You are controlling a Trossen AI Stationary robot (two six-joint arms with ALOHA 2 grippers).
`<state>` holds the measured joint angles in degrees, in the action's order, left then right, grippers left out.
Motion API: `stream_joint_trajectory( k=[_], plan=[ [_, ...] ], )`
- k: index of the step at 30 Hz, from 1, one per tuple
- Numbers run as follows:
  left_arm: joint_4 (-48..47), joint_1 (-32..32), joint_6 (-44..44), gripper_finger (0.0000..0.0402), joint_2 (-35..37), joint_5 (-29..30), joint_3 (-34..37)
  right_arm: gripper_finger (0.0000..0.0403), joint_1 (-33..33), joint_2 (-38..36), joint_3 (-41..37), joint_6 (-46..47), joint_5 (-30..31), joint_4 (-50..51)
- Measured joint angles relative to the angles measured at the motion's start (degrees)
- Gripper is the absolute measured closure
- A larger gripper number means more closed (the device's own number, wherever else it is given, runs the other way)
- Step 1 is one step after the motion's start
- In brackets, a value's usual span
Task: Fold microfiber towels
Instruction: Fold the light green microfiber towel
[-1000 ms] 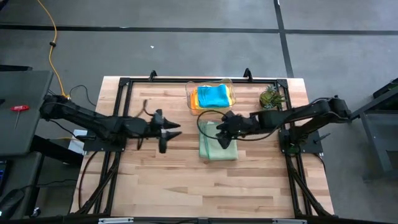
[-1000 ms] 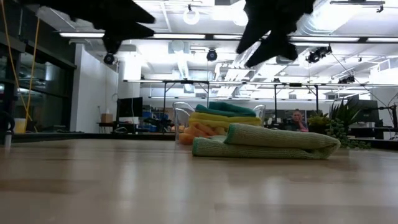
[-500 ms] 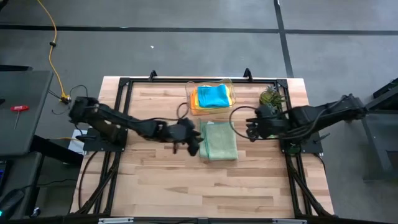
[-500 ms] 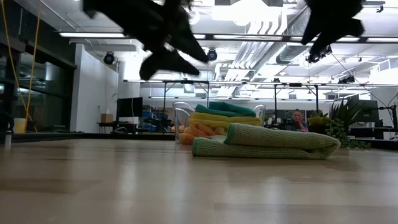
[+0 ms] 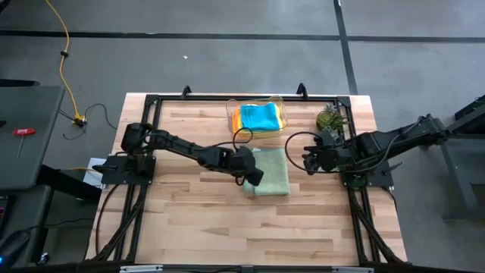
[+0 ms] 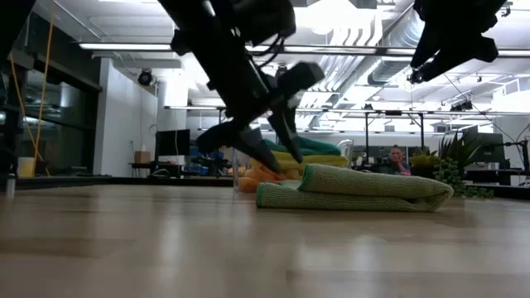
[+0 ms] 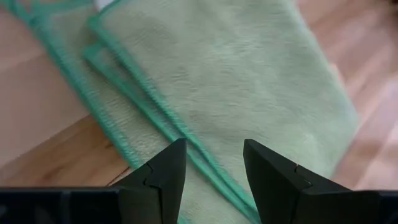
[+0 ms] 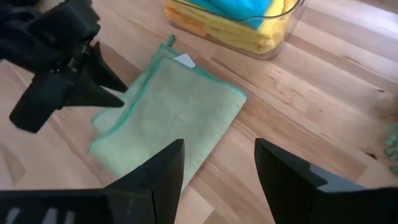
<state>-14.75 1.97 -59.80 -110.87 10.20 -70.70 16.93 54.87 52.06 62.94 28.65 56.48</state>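
A folded light-green microfiber towel (image 5: 274, 176) with a darker green hem lies flat on the wooden table, right of centre; it shows layered in the low view (image 6: 364, 190). My left gripper (image 5: 254, 174) hangs open just above the towel's left hemmed edge (image 7: 155, 106), slanting down, and I see no touch. My right gripper (image 5: 307, 161) stands open and raised, to the right of the towel (image 8: 174, 112). Teal, yellow and orange towels (image 5: 259, 116) are stacked in the clear bin (image 5: 230, 114).
The clear bin stands at the table's far edge, just behind the green towel. A small potted plant (image 5: 330, 119) is at the far right. Bare wood stretches across the near half (image 5: 227, 227). A person (image 6: 397, 160) sits in the room beyond the table.
My left gripper has swung toward the table's right edge and down to the green towel's left edge, rolling as it went. My right gripper has drawn back from over the towel toward the right edge and risen. The towel has kept its shape and place.
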Motion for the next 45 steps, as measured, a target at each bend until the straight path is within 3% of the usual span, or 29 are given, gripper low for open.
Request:
stream_joint_trajectory(
  k=[11, 20, 28, 45],
  plan=[
    [-0.87, 1.89, -8.53, 0.025, -0.35, 2.18, 0.59, 0.0215, -0.02, 0.59, -0.49, -1.71, 0.23, -0.24],
    [-0.18, 3.4, -9.06, 0.025, -0.68, 2.33, 0.59, 0.0215, -0.02, 0.6, -0.49, -1.46, 0.33, -0.27],
    [2.98, 3.75, -12.98, 0.025, -5.19, -4.69, 0.48, 0.0215, -0.02, 0.61, -0.49, -1.42, 1.16, -1.26],
    [7.69, 3.83, -14.61, 0.025, -5.38, -3.43, 0.0, 0.0215, -0.04, 0.61, -0.49, -1.25, 2.86, -1.9]
  ],
)
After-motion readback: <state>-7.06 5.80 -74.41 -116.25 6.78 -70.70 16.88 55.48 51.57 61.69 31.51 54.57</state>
